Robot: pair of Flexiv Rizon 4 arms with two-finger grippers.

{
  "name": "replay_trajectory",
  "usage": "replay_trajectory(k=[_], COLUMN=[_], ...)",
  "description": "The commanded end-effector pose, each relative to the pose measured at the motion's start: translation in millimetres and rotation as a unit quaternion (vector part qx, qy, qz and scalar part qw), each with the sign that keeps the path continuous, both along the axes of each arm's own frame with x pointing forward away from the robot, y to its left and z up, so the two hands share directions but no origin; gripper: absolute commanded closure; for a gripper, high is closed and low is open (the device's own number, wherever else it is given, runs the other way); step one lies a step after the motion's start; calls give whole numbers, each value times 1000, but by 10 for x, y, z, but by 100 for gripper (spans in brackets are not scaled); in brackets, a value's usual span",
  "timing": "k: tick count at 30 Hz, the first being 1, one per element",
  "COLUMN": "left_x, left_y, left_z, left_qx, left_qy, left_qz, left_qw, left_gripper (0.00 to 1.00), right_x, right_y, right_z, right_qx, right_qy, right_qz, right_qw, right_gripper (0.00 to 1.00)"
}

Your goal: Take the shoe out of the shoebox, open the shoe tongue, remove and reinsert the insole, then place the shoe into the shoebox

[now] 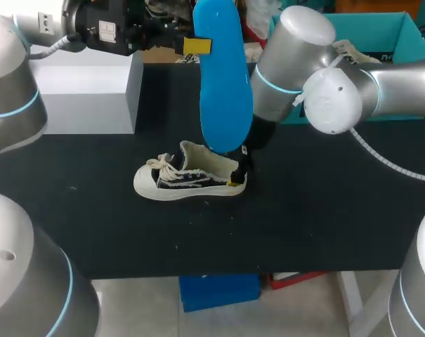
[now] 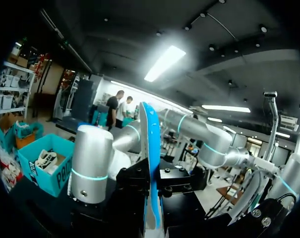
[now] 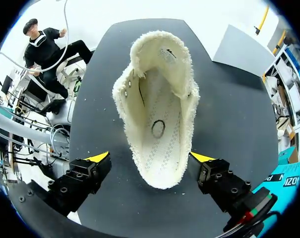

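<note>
One shoe, one blue insole, one teal shoebox.

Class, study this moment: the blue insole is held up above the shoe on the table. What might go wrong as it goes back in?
1. The left gripper pinches the insole near its upper end only, so the long free end may swing and miss the opening of the shoe.
2. The right gripper stands open around the heel, not clamping it; the shoe may slide on the table when the insole pushes in.
</note>
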State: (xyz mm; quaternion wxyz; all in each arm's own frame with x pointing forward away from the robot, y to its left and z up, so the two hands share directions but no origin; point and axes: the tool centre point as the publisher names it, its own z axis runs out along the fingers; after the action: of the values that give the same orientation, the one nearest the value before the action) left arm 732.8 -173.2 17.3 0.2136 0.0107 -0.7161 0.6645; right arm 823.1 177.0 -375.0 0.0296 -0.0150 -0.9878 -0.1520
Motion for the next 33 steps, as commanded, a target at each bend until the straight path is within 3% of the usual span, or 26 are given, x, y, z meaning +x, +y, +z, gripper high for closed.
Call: replay_trajectory(k=[1,21,33], left_x=[-6,-6,-6], left_y=[-6,-6,-6], left_z=[-8,-8,-8], left_qx=[0,0,0], left_qy=[0,0,0], left_qz=[1,1,1], left_qw=[1000,1000,1000], left_gripper=[100,100,100], right_x=[-14,47,33], right_y=[84,246,230], right_z=[42,79,53], right_qx=[-109,-151,-138], right_qy=[5,-3,-6], right_qz=[10,17,13], right_qw=[994,988,990], right_gripper=[0,0,0])
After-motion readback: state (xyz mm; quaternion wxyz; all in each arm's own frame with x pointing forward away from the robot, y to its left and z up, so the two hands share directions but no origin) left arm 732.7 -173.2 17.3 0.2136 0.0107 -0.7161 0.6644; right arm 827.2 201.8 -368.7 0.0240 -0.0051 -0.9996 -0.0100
